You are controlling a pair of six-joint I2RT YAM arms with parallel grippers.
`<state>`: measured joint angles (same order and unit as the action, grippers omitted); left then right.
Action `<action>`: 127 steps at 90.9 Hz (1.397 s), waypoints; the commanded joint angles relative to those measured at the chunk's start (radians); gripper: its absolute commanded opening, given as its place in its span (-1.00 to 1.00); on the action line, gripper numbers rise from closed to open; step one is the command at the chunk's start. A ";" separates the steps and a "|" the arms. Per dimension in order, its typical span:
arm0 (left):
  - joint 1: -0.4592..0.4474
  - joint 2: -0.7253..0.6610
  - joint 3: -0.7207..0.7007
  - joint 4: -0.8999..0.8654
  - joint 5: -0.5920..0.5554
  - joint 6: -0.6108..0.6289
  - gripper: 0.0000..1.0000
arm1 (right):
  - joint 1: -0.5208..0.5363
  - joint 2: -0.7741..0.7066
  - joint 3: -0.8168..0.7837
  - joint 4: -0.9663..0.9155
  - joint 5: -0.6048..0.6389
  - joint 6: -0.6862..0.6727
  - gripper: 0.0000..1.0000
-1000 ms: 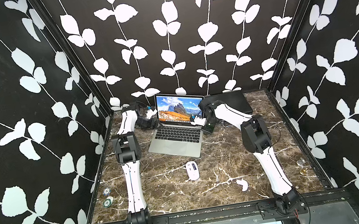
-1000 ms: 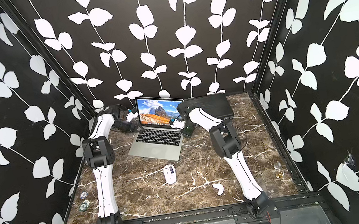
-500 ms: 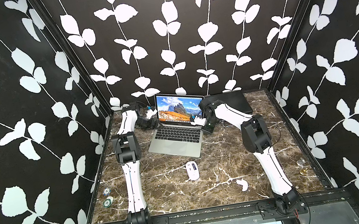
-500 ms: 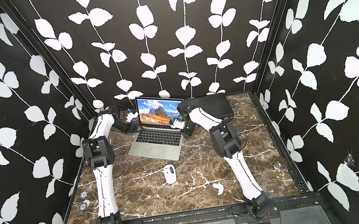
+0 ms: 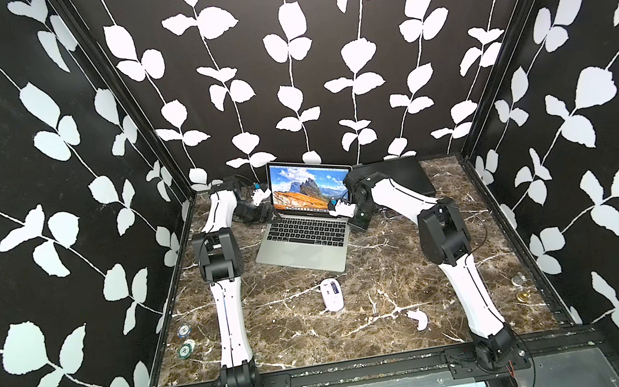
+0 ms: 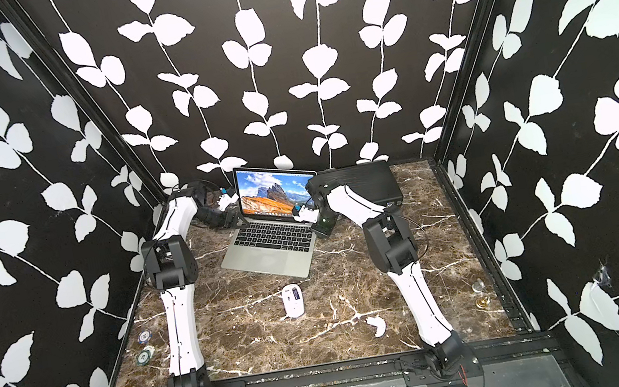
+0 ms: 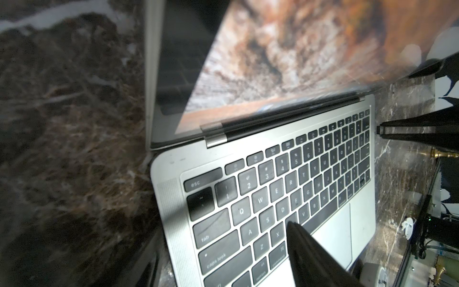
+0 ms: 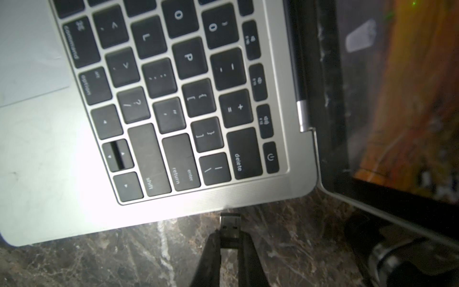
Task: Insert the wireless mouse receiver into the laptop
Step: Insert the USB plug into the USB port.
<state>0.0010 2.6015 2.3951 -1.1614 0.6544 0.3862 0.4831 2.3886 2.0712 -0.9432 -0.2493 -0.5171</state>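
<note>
The silver laptop (image 5: 304,241) (image 6: 270,251) stands open at the back of the table, its screen showing mountains. My right gripper (image 8: 230,236) (image 5: 353,217) is shut on the small metal receiver (image 8: 230,223). The receiver's plug end points at the laptop's (image 8: 49,149) right side edge near the back corner, almost touching it. My left gripper (image 7: 221,244) (image 5: 262,210) is open at the laptop's (image 7: 248,154) left side. One of its fingers (image 7: 313,251) hangs over the keys and the other lies outside the edge. The white wireless mouse (image 5: 332,294) (image 6: 293,300) lies in front of the laptop.
A flat black case (image 5: 397,176) lies behind the right arm. A white curved cover piece (image 5: 419,318) lies at the front right. Two round chips (image 5: 183,341) sit by the left wall. Small metal pieces (image 5: 521,288) sit by the right wall.
</note>
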 commanded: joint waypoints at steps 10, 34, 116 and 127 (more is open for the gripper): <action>-0.015 0.025 0.013 -0.026 0.019 0.017 0.57 | -0.005 0.009 0.054 -0.036 0.003 -0.016 -1.00; -0.013 0.031 0.024 -0.027 0.022 0.016 0.57 | -0.004 -0.023 -0.028 -0.020 0.035 -0.081 -1.00; -0.015 0.034 0.029 -0.035 0.019 0.011 0.57 | 0.001 0.045 0.049 -0.026 0.036 -0.083 -1.00; -0.014 0.034 0.029 -0.034 0.019 0.010 0.56 | 0.001 0.051 0.052 -0.018 0.035 -0.083 -1.00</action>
<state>0.0010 2.6133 2.4176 -1.1763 0.6544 0.3859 0.4835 2.4241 2.1033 -0.9611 -0.2134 -0.5953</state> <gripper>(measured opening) 0.783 0.132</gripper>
